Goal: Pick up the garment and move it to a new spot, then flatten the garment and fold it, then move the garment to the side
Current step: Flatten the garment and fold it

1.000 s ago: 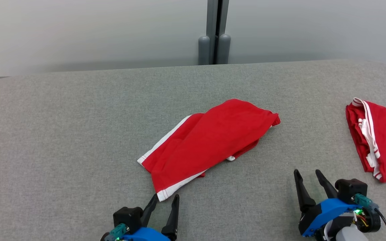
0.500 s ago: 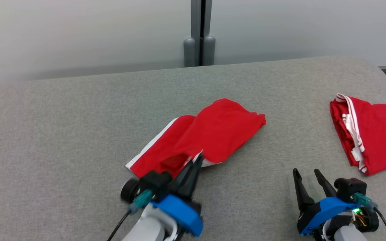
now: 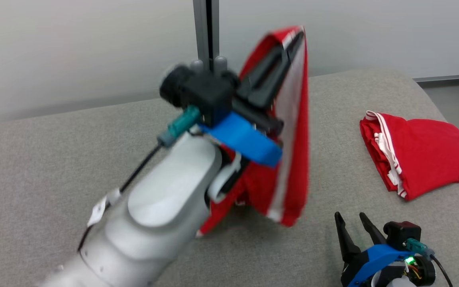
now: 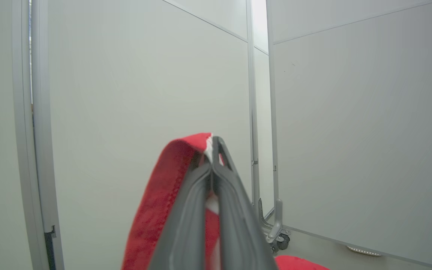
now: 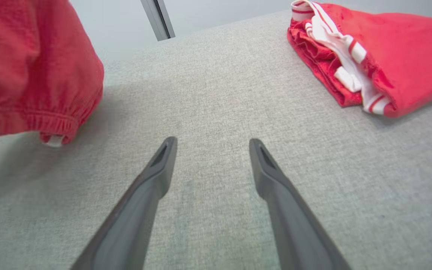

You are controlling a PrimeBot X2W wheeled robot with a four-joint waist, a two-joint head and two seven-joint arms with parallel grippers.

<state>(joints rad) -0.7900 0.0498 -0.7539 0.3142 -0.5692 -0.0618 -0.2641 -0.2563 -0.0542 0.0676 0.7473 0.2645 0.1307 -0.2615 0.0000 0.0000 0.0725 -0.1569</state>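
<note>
Head view: the left gripper (image 3: 293, 40) is raised high above the grey fabric-covered table (image 3: 34, 159), its two dark fingers pressed together on a corner of the red garment with white side stripes (image 3: 293, 159). The cloth hangs down from that pinch, blurred, and its lowest folds reach the table's middle. The right gripper (image 3: 350, 218) sits low over the table's near right part, fingers spread with nothing between them. A second red garment with white trim (image 3: 424, 155) lies folded on the table's right side.

Left wrist view: the left gripper (image 4: 214, 144) is closed on the garment's (image 4: 156, 206) red edge and white stripe, with pale partition panels (image 4: 126, 93) behind the table.

Right wrist view: the right gripper (image 5: 213, 144) is open over bare table (image 5: 208, 93). The hanging garment (image 5: 32, 75) shows its elastic hem just above the table; the folded one (image 5: 407, 56) rests on the table farther off.
</note>
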